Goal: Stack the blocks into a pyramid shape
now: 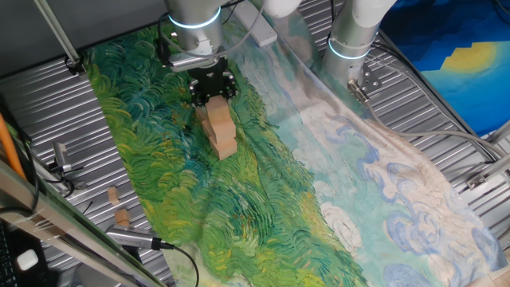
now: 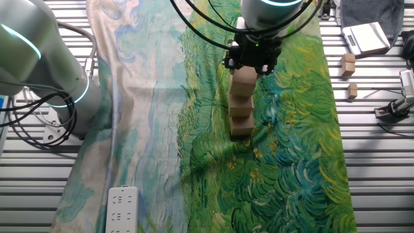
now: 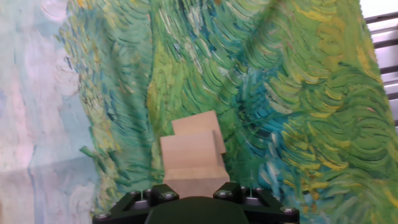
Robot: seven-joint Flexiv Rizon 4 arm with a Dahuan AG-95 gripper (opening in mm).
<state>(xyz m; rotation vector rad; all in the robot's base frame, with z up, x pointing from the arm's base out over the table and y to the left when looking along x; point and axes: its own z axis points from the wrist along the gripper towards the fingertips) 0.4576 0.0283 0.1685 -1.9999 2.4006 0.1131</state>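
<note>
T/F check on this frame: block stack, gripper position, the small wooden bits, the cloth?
1. The blocks form a stepped stack on the painted cloth. True.
2. The gripper is at the top block. True.
3. The gripper hangs far off to the side of the stack. False: it is right above it.
4. The small wooden bits lie on the cloth. False: they sit on the bare metal table.
5. The cloth is plain white. False: green and blue swirls.

I'm seeing matt, unpainted wood on the blocks point(image 2: 242, 103), pale and smooth. The cloth point(image 1: 263, 199) under them looks soft and wrinkled, printed with brushstrokes. The table point(image 1: 48, 112) is ribbed, shiny metal. The gripper point(image 1: 213, 97) reads matt black.
</note>
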